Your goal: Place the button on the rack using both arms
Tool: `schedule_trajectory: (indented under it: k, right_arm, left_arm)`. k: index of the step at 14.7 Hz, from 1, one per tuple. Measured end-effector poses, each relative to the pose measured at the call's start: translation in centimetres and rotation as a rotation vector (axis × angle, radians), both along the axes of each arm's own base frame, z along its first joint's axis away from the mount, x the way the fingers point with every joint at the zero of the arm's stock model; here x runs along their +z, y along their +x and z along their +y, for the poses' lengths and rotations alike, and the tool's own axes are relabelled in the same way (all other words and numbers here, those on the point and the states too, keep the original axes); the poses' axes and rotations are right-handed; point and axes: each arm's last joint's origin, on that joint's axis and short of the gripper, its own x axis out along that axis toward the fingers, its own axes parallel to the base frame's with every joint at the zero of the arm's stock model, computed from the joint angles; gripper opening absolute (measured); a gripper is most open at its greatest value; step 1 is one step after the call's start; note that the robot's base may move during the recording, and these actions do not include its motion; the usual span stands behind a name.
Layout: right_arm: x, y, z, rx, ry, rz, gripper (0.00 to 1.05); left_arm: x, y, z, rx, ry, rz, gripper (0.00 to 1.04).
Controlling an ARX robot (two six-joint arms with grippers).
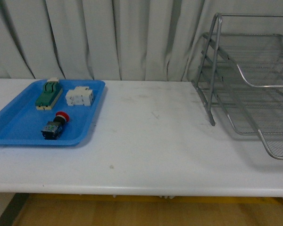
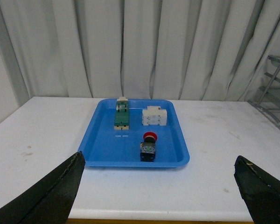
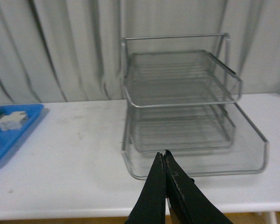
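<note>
Red-capped, the button [image 2: 148, 145] lies in the blue tray [image 2: 102, 140], cap pointing away, straight ahead of the wide-open, empty left gripper [image 2: 158, 158], while the right gripper [image 3: 164, 156], pinched closed on nothing, faces the rack [image 3: 177, 93].

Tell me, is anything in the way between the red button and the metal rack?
Nothing visible. The button lies in the tray, and only the tray's low rim and bare table separate it from the rack. The green block and white block sit behind it.
</note>
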Motion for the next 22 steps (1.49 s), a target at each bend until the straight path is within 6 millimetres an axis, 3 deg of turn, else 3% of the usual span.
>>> schedule_trajectory:
  k: [12,17,22]
  right_arm:
    - [-2.7,-0.1,-0.1,-0.020,-0.014,-0.018,0.02]
    - [-2.7,-0.1,-0.1,-0.021,-0.015,-0.023,0.03]
    - [-2.7,-0.1,-0.1,-0.021,-0.016,-0.023,0.53]
  left_arm:
    - [0.0,0.0,0.0,0.000,0.000,0.000,0.98]
    - [0.0,0.0,0.0,0.000,0.000,0.000,0.98]
    - [0.0,0.0,0.0,0.000,0.000,0.000,0.98]
